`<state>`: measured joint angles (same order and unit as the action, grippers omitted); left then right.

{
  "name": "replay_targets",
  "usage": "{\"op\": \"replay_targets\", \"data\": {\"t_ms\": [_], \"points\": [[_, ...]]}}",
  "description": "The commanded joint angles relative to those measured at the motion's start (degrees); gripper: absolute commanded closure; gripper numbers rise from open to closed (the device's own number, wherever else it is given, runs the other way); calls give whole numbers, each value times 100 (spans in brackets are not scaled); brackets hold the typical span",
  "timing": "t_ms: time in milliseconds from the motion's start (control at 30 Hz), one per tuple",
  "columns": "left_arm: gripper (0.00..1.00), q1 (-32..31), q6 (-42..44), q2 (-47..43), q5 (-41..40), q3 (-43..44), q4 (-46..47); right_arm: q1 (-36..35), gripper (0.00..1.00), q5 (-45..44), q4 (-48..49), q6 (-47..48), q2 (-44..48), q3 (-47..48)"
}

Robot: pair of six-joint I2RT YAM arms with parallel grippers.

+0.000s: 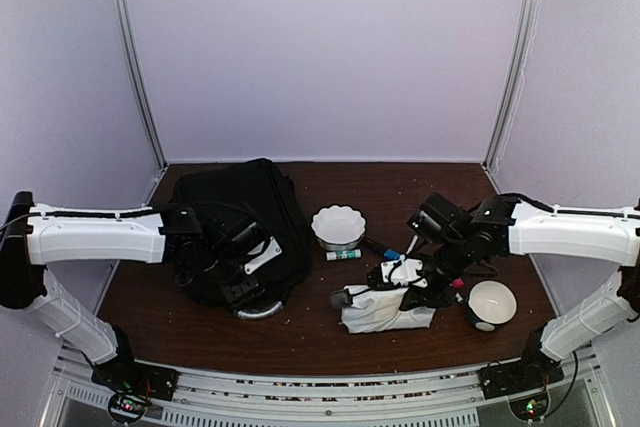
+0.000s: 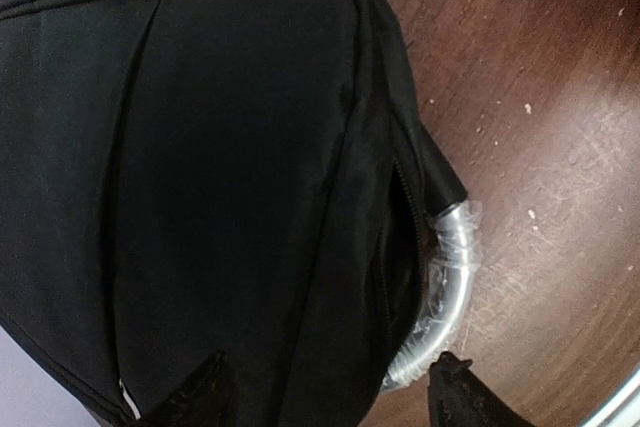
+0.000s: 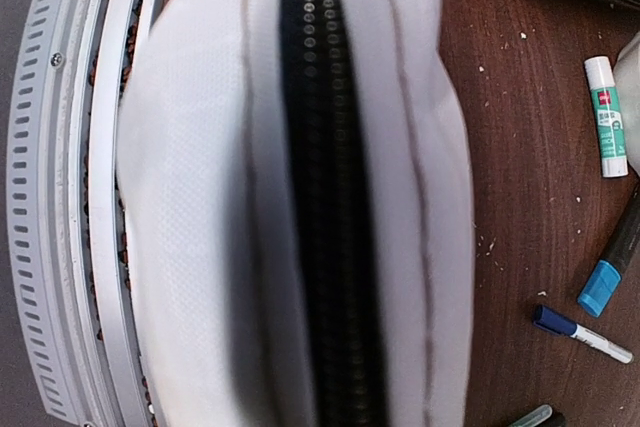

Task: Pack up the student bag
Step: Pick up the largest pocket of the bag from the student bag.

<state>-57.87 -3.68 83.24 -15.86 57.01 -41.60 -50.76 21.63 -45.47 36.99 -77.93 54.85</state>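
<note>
The big black soft fabric student bag (image 1: pixel 240 222) lies flat on the left part of the dark brown wooden table (image 1: pixel 330 182). The left pincer (image 2: pixel 330 397) hangs over the near end of the bag. Its two black fingertips (image 2: pixel 200 392) stand wide apart, one over the black cloth and one past the bag's edge, over the wood. Between them curves the bag's silvery-grey handle (image 2: pixel 452 267), wrapped in crinkly clear plastic.

Just right of the bag sits a white bowl with a wavy rim (image 1: pixel 338 224). A white glue stick with a green label (image 1: pixel 343 255) lies beside it. A bit further right of the bag lie a black marker with a light blue cap (image 3: pixel 612 267) and a white pen with a dark blue cap (image 3: pixel 580 332).

A soft white pouch with a black zip (image 3: pixel 300 197) lies right of the bag, close to the front edge. The right pincer (image 1: pixel 405 282) is down on top of it — its fingers are hidden, so I cannot tell if they are pinching the pouch.

Farthest right from the bag is a round white bowl (image 1: pixel 492 304).
</note>
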Motion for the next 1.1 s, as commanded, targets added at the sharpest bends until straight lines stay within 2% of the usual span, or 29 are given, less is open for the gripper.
{"op": "replay_targets", "data": {"t_ms": [0, 133, 300, 533, 600, 800, 1067], "points": [[33, -23, 251, 427, -262, 73, 341, -40, 91, -3, 298, -144, 173, 2], [36, -24, 300, 715, -424, 133, 429, -44, 91, 35, 294, -173, 143, 33], [46, -24, 278, 1020, -832, 218, 432, -44, 91, 43, 293, -177, 138, 9], [70, -23, 267, 1106, -1244, 389, 449, -53, 91, 102, 227, -201, 113, 137], [80, -14, 287, 1018, -1365, 463, 438, -63, 91, 112, 192, -202, 112, 208], [100, -7, 365, 657, -1566, 818, 124, -165, 92, 49, 19, -90, 15, 612], [100, -5, 526, -24, -1580, 1295, -350, -603, 94, -370, 72, 47, -341, 1429]]}}
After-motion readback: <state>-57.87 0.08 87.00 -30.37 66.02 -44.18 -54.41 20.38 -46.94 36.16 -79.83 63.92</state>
